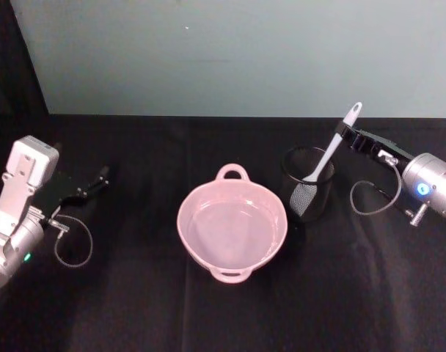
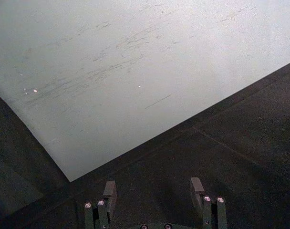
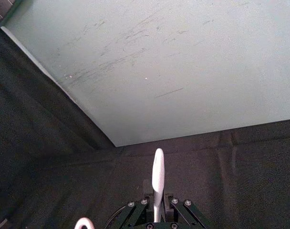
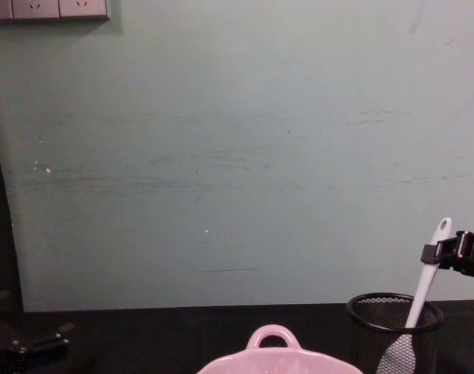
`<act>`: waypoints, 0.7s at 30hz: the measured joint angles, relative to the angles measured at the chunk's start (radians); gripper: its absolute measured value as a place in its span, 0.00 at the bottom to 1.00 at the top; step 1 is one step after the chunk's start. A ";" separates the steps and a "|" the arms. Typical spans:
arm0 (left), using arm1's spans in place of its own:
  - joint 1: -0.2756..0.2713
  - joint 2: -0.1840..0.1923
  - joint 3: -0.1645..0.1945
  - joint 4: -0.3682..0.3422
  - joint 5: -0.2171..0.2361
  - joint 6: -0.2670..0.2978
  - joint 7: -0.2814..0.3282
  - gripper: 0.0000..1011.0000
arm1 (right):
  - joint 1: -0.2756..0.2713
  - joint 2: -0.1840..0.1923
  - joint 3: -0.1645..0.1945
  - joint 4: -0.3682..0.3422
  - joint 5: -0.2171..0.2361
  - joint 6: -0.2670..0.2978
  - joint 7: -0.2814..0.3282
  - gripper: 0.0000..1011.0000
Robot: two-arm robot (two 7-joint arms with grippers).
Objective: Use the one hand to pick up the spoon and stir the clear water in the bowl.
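Note:
The pale spoon (image 1: 330,152) stands tilted in a black mesh cup (image 1: 316,199), blade down inside it. My right gripper (image 1: 346,133) is shut on the spoon near the top of its handle. From the chest the spoon (image 4: 426,287) rises out of the cup (image 4: 389,327) with the right gripper (image 4: 433,253) on it. In the right wrist view the spoon (image 3: 158,174) runs up between the fingers of the right gripper (image 3: 158,199). The pink bowl (image 1: 183,220) holds clear water, left of the cup. My left gripper (image 1: 100,180) rests open at the far left, nothing in it.
A black cloth (image 1: 135,308) covers the table, with a pale green wall (image 1: 230,51) behind it. The bowl's loop handle (image 4: 271,337) shows at the lower edge of the chest view. A grey cable (image 1: 373,198) loops under the right wrist.

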 joint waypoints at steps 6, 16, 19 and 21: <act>0.000 0.000 0.000 0.000 0.000 0.000 0.000 1.00 | 0.000 0.001 -0.001 -0.001 -0.001 -0.003 0.000 0.11; 0.000 0.000 0.000 0.000 0.000 0.000 0.000 1.00 | -0.030 0.080 -0.020 -0.143 -0.085 -0.108 0.045 0.11; 0.000 0.000 0.000 0.000 0.000 0.000 0.000 1.00 | -0.036 0.105 -0.020 -0.189 -0.107 -0.121 0.059 0.11; 0.000 0.000 0.000 0.000 0.000 0.000 0.000 1.00 | -0.039 0.133 -0.022 -0.237 -0.138 -0.131 0.071 0.11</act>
